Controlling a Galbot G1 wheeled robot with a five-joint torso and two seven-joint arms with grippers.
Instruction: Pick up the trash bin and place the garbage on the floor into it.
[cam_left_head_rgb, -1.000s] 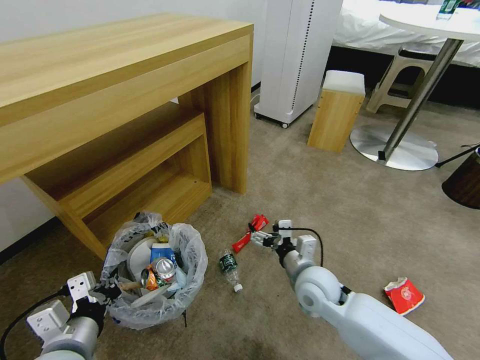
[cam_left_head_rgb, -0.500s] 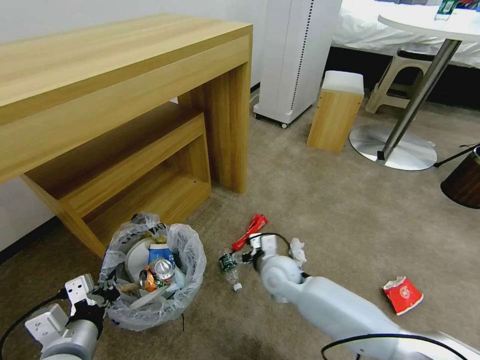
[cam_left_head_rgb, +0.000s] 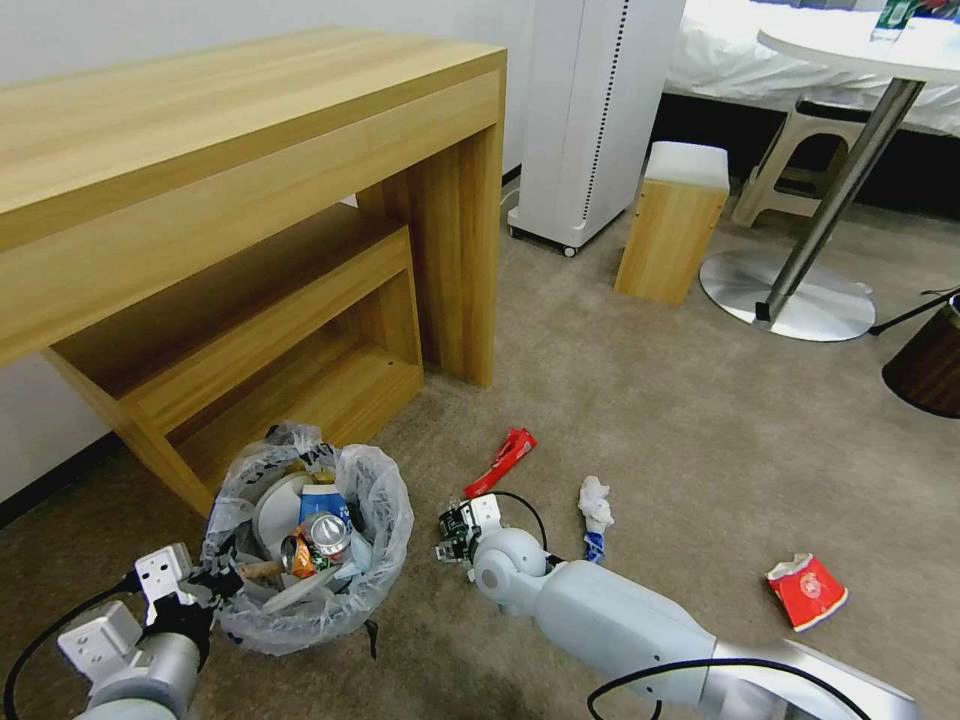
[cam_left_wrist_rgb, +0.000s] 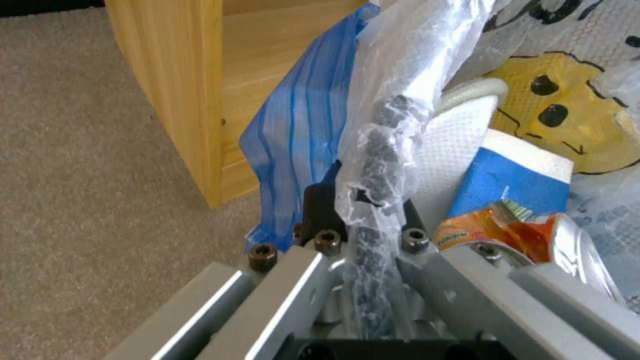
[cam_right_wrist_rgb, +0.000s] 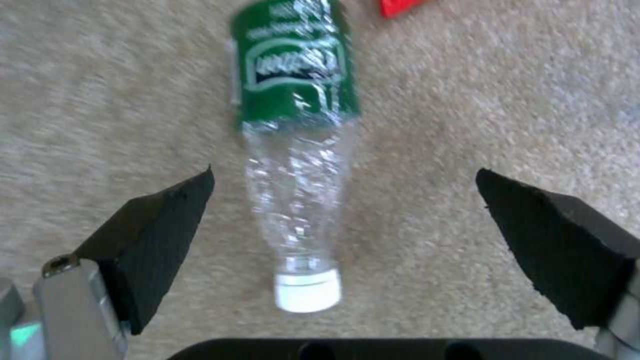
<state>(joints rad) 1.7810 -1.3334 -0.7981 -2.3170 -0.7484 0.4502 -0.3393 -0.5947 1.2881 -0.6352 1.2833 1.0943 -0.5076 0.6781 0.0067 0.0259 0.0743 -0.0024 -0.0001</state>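
On the floor (cam_left_head_rgb: 700, 420), right gripper (cam_right_wrist_rgb: 343, 210) (jaws spread) straddles the green bottle (cam_right_wrist_rgb: 297, 125); left gripper (cam_left_wrist_rgb: 363, 240) pinches the trash bin (cam_left_head_rgb: 380, 560) rim.

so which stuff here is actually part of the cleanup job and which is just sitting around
Part of the job:
- trash bin, rim gripped by left gripper
- green bottle, under the open right gripper
- red packet
- crumpled paper
- crushed cup

Just sitting around:
- wooden desk
- wooden stool
- round table

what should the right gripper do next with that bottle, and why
Probably lower and close: the right gripper is open, its pads either side of the green-labelled bottle lying on the carpet, not touching it. The left gripper holds the trash bin rim.
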